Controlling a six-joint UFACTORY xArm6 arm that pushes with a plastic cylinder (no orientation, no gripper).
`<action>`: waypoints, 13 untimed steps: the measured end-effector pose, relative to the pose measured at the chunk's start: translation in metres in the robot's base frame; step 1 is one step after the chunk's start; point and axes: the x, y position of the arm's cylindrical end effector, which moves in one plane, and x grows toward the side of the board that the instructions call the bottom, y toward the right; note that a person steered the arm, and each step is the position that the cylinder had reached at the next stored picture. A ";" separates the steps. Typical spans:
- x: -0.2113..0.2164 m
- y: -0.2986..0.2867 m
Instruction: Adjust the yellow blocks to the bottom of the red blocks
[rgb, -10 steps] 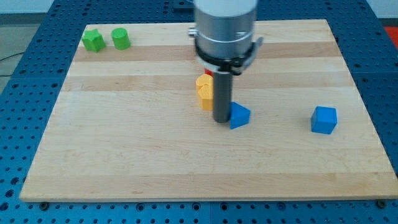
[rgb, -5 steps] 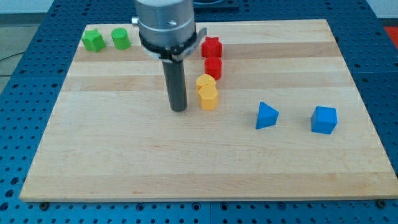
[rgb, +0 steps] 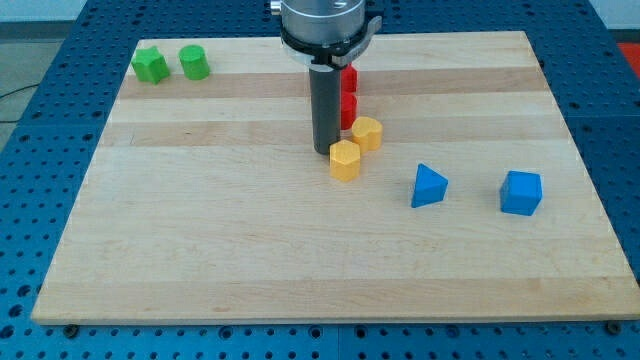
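Two red blocks stand one above the other at the board's upper middle, partly hidden by the rod: the upper red block (rgb: 350, 78) and the lower red block (rgb: 348, 110). A yellow heart-shaped block sits just below and right of the lower red block. A yellow hexagonal block (rgb: 345, 160) lies below and left of the heart-shaped block, close to it. My tip (rgb: 325, 151) rests on the board just left of and slightly above the yellow hexagonal block, about touching it.
Two green blocks (rgb: 151, 65) (rgb: 194, 62) sit at the board's top left corner. A blue triangular block (rgb: 429, 186) and a blue cube (rgb: 521, 192) lie at the right. The wooden board (rgb: 200, 240) lies on a blue perforated table.
My tip moved from beside the blue triangle to left of the yellow blocks, then right and up. The yellow blocks shifted right and separated; the blue triangle was pushed right earlier.
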 end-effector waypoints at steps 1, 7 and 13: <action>0.000 -0.006; 0.040 0.066; -0.014 0.063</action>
